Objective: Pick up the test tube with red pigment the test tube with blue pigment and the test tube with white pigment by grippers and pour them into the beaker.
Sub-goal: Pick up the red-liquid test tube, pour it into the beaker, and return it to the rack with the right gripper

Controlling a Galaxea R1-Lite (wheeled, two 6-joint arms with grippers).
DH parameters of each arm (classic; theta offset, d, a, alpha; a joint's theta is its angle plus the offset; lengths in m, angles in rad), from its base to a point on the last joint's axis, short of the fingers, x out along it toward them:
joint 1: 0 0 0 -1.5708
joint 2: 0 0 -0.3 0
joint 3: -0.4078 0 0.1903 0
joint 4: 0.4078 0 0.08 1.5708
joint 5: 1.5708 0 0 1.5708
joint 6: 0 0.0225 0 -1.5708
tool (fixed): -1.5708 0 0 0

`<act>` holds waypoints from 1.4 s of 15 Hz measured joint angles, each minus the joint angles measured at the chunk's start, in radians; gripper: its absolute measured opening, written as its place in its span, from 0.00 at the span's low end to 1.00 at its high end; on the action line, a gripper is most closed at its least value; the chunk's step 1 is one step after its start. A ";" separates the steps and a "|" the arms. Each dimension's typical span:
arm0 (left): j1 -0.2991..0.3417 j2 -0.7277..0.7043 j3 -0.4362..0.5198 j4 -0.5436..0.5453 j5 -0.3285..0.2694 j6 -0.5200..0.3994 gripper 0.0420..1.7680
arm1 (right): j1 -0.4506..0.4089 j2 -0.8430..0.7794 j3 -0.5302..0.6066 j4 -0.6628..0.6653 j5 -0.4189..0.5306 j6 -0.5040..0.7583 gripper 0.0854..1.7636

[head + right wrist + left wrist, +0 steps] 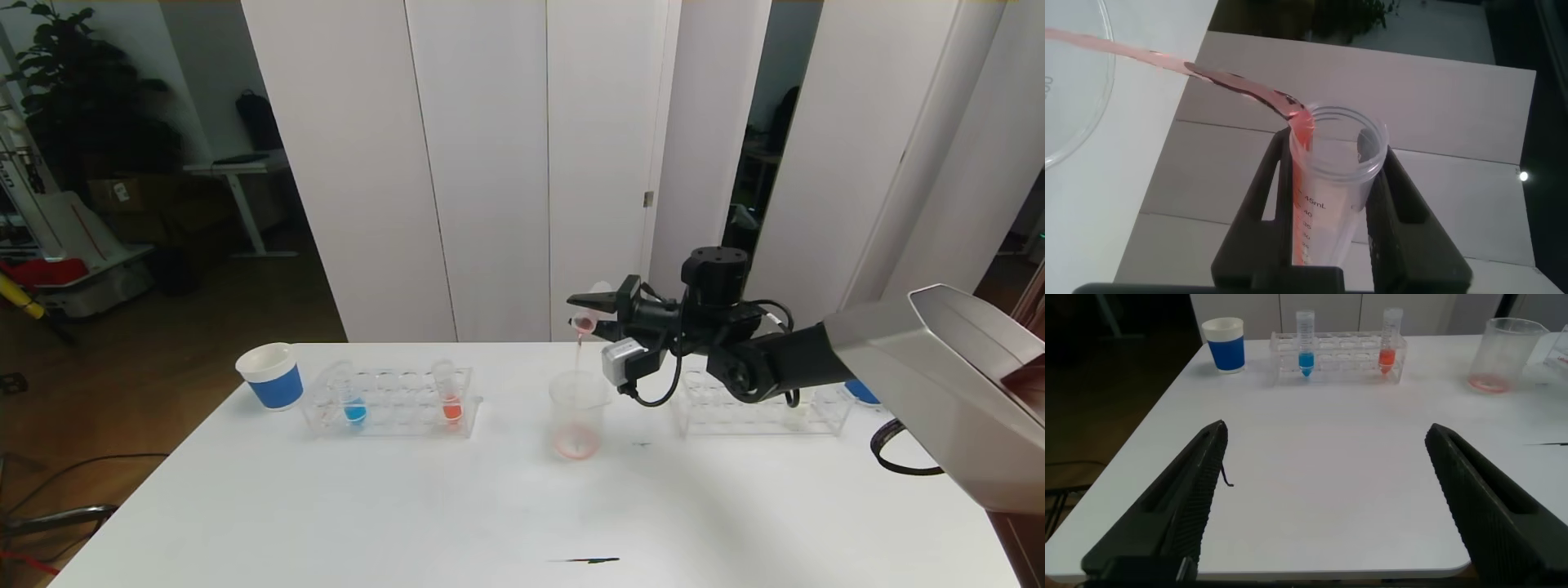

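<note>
Right gripper (pixel 589 314): clamped on tilted test tube with red pigment (pixel 584 320), pouring a thin red stream into beaker (pixel 578 412).
Left gripper (pixel 1323 498): jaws wide, empty, above table (pixel 408 506).
Blue tube (pixel 353 400): upright in left rack (pixel 388 402).

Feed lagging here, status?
Right hand shut on red tube, pouring into beaker. Left hand open, idle. Blue tube racked. Nothing blocking.

Red tube (pixel 589 311): clear, tipped mouth-down above the beaker, thin pink stream leaving its lip.
Beaker (pixel 578 412): clear, upright at table centre, pink-red liquid pooled at its base.
Blue tube (pixel 353 398): upright in the left rack, sky-blue pigment in its tip.
White tube: cannot be made out.
</note>
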 joint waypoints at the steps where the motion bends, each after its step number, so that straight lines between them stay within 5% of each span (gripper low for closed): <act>1: 0.000 0.000 0.000 0.000 0.000 0.000 0.98 | -0.001 0.000 -0.002 0.000 0.000 -0.002 0.29; 21: 0.000 0.000 0.000 0.000 0.000 0.000 0.98 | -0.003 0.020 -0.063 -0.011 -0.004 -0.020 0.29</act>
